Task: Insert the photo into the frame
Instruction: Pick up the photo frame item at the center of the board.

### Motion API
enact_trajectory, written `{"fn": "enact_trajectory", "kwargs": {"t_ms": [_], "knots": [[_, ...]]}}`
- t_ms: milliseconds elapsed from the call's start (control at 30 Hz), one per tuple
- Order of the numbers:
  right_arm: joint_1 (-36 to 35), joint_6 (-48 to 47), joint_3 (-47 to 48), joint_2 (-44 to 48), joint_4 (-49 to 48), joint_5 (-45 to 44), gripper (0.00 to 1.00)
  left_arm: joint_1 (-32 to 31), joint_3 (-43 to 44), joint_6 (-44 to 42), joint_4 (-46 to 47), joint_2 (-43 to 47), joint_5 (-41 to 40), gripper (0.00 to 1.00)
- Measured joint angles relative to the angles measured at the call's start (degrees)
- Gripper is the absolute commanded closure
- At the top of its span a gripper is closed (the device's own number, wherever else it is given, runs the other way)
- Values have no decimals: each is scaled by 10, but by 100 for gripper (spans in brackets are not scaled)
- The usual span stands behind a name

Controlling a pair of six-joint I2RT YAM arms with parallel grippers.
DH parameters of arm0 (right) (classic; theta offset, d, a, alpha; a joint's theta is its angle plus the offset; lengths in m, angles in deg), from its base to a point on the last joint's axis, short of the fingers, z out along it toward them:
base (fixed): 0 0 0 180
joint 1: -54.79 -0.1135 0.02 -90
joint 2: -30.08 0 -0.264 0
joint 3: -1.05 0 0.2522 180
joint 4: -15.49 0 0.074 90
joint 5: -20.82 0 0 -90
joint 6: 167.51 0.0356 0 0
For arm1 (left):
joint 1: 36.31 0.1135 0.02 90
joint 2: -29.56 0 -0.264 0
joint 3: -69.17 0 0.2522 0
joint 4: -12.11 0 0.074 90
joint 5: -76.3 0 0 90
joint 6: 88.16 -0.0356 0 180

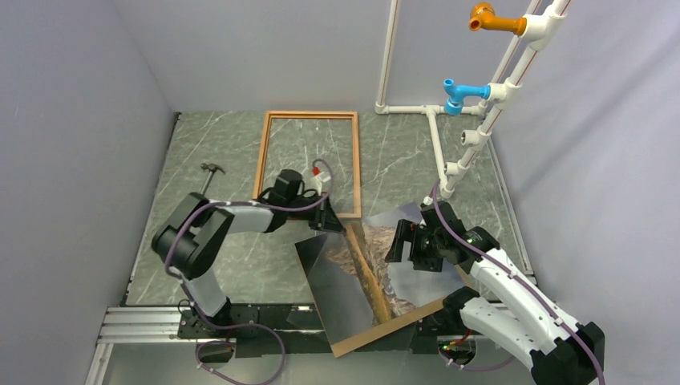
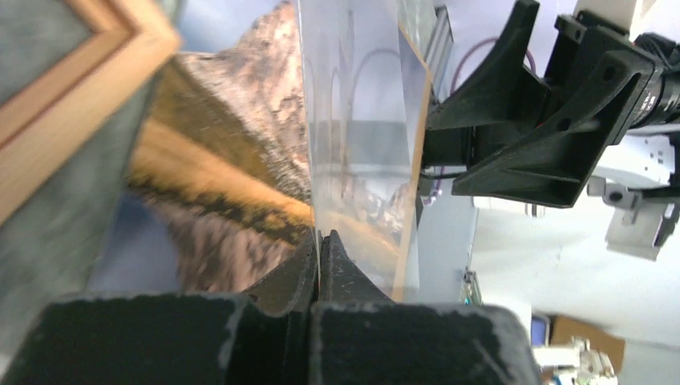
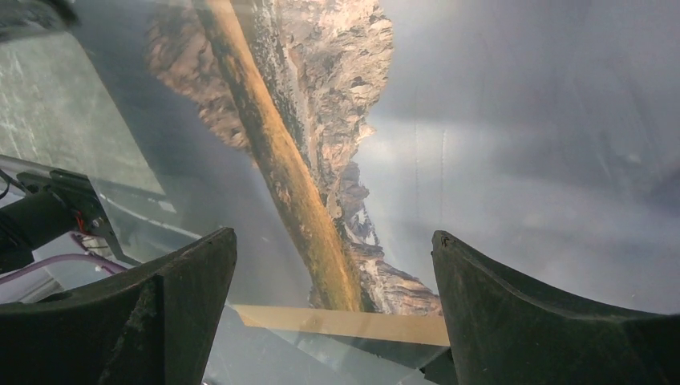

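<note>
Partly hidden: the thin rectangular mountain-and-lake photo (image 1: 375, 241) (image 2: 232, 152) (image 3: 321, 120) lies beneath my right gripper (image 1: 398, 247) (image 3: 333, 241) and a tilted clear rigid pane (image 1: 337, 281) (image 2: 353, 120); I cannot trace its full outline.
Photo location: on the near half of the grey marbled tabletop (image 1: 401, 152), between my two arms, just beside the frame's near right corner and outside it.
Backing board: only the near edge of the plain brown flat backing board (image 1: 385, 329) shows, just beyond the photo.
Left gripper (image 1: 337, 223) (image 2: 319, 245): fingers pressed together, pinching the pane's far corner; the pane rises edge-on from the fingertips.
Right gripper: fingers spread wide above the photo, gripping nothing; whether they touch the pane I cannot tell.
Frame: the thin reddish-brown wooden rectangular frame (image 1: 262, 156) (image 2: 72, 72) lies flat; bare tabletop shows through its opening, and my left wrist crosses its near rail.
Cut off: the left wrist view shows one frame corner only.
Hard to make out: a small hammer (image 1: 210, 172) left of the frame.
</note>
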Motion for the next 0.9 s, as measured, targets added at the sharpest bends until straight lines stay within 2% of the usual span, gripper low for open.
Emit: {"fn": "enact_trajectory", "kwargs": {"t_ms": [333,533,567,600,633,667,700,733,800,900], "knots": [[0,-13,5,-15,-7,9,7,135,-151,16,18,152,-60,100],[0,-21,5,-30,-27,29,7,180,-150,-22,-70,213,-111,100],[0,-23,5,-31,-32,34,7,183,-144,-35,-98,221,-128,97],[0,-24,5,-32,-36,37,6,184,-136,-47,-121,228,-142,88],[0,-27,4,-32,-42,43,6,184,-125,-62,-152,235,-161,65],[0,-28,4,-32,-47,48,5,184,-116,-75,-175,242,-174,36],[0,-30,4,-32,-54,51,2,184,-103,-90,-206,251,-199,20],[0,-32,4,-32,-60,52,0,184,-94,-105,-226,259,-215,9],[0,-37,2,-33,-73,53,0,184,-73,-123,-280,280,-261,2],[0,-48,2,-52,-87,49,0,184,-57,-141,-335,304,-311,2]]}}
